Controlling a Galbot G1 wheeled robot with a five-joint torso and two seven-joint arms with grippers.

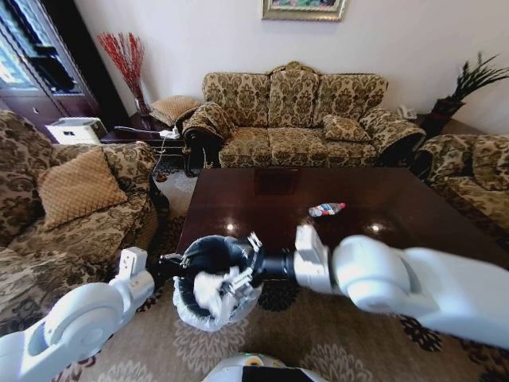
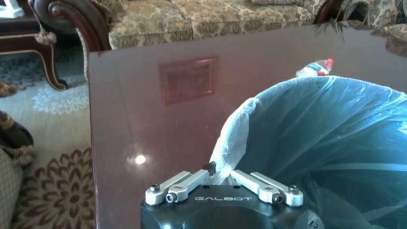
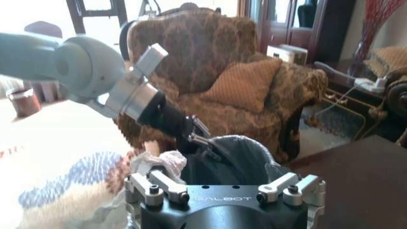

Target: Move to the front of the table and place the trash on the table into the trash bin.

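The left gripper is closed on the rim of the trash bin, pinching its thin, crinkled plastic liner and holding it just before the near edge of the table. The right gripper hangs over the bin mouth, fingers spread, holding nothing. A crushed clear bottle lies on the glossy dark wood. Patterned sofas stand around, on a flowered carpet.
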